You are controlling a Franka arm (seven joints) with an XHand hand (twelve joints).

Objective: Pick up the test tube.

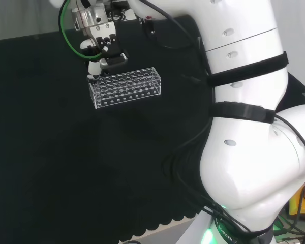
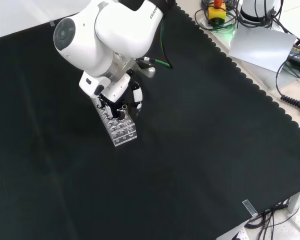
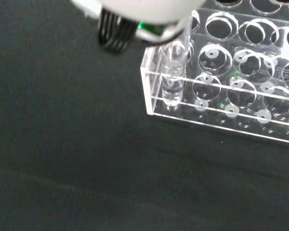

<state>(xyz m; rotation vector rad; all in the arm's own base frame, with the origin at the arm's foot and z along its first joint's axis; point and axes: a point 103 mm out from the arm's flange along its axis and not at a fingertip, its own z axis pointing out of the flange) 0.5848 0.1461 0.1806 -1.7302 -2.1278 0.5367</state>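
Note:
A clear test tube (image 3: 174,72) stands upright in the corner hole of a clear plastic rack (image 3: 241,103), its lower end down near the rack's base. The hand (image 3: 139,9) is right above it, and the tube's top runs up into the blurred white fingers. In the head view the hand (image 1: 104,52) hangs over the left end of the rack (image 1: 127,86), fingers curled downward with a white fingertip at the rack's corner. From the front, the hand (image 2: 122,96) sits over the near end of the rack (image 2: 121,131), partly covered by the arm's white link.
The rack's other holes look empty in the wrist view. Black cloth (image 1: 51,152) lies all around the rack. A green cable (image 1: 71,43) loops beside the hand. Cables, a grey sheet (image 2: 262,47) and a red-and-yellow button box lie past the cloth's scalloped edge in the front view.

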